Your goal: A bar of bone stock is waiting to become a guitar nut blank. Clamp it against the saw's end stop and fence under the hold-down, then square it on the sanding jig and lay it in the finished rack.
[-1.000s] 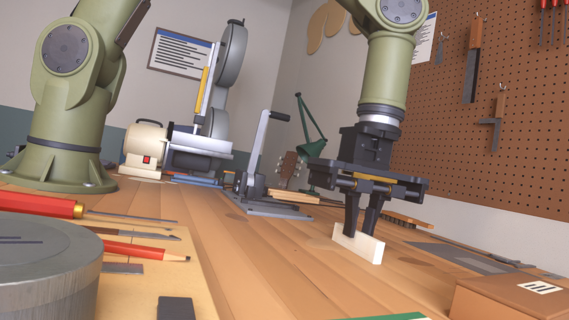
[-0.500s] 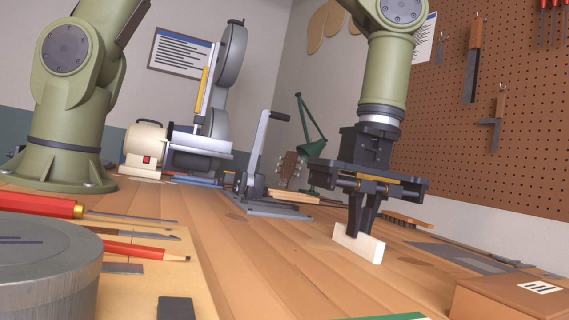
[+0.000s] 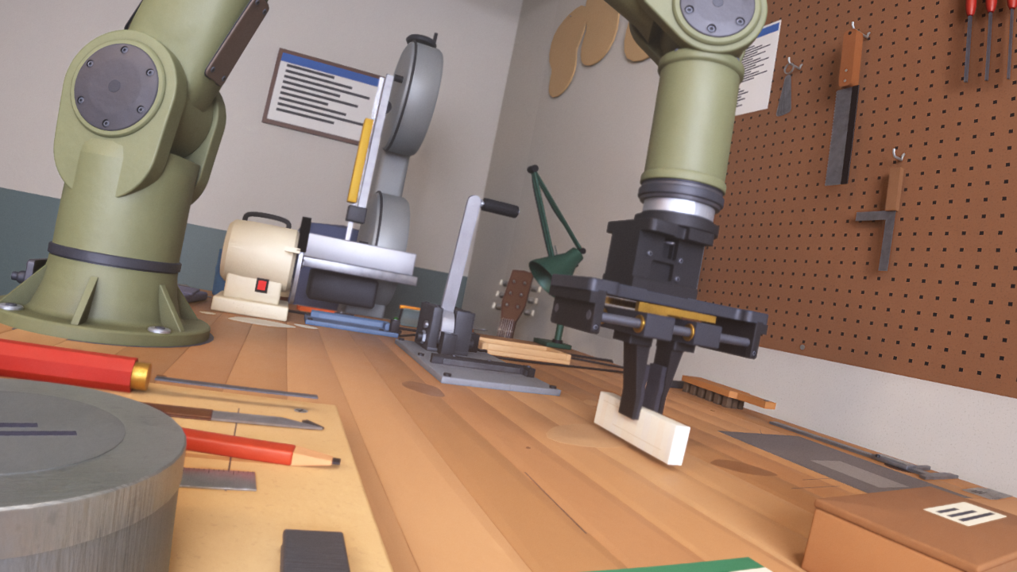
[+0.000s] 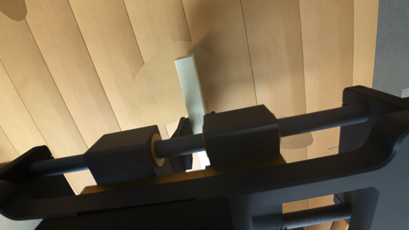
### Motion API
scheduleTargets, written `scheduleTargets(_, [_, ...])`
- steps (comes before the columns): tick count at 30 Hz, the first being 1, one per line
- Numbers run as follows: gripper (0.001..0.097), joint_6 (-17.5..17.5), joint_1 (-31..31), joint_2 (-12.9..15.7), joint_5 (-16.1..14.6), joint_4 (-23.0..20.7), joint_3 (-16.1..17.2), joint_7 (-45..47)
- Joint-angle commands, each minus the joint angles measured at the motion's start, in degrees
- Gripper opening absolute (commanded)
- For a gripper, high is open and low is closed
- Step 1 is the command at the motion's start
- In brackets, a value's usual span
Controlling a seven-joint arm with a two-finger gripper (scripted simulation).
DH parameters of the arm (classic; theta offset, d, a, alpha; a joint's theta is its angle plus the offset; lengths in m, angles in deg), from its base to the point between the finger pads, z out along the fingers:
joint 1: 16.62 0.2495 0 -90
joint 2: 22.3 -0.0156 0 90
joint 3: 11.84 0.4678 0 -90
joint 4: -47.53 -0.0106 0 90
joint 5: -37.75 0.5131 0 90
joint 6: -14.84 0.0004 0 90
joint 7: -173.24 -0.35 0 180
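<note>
My gripper [image 3: 643, 412] [image 4: 194, 134] hangs straight down over the right middle of the wooden bench. The pale bone bar [image 3: 641, 427] [image 4: 191, 91] hangs with its long edge just off the bench and is clamped across its thickness between the closed fingers, near its middle. Its far end runs out ahead of the fingers in the wrist camera. The saw jig with its lever hold-down [image 3: 466, 334] stands on a grey base plate behind and to the left of the bar.
A pegboard wall [image 3: 875, 199] with hung tools rises behind and to the right. My arm's base [image 3: 107, 213] stands at the left rear. Pencils and blades [image 3: 235, 427] lie near left beside a grey disc [image 3: 78, 462], and a cardboard box [image 3: 917, 526] sits near right.
</note>
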Motion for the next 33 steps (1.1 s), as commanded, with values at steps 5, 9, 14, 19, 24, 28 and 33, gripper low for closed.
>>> scheduleTargets(5, [0.0048,-0.9,0.1,-0.7,-0.1,-0.4,-0.1,-0.1])
scheduleTargets(9, [0.0048,-1.4,0.1,-1.0,-0.2,-0.6,-0.1,-0.2])
scheduleTargets(14, [0.0048,-1.5,0.1,-1.1,-0.2,-0.6,-0.1,-0.2])
scheduleTargets(19, [0.0048,-2.5,0.2,-1.7,-0.4,-1.0,-0.2,-0.3])
scheduleTargets(24, [0.0048,-3.0,0.2,-2.0,-0.4,-1.2,-0.2,-0.3])
scheduleTargets(28, [0.0048,-5.4,0.3,-3.5,-0.8,-2.2,-0.3,-0.6])
scheduleTargets(33, [0.0048,-9.7,0.6,-5.8,-1.3,-4.3,-0.5,-1.0])
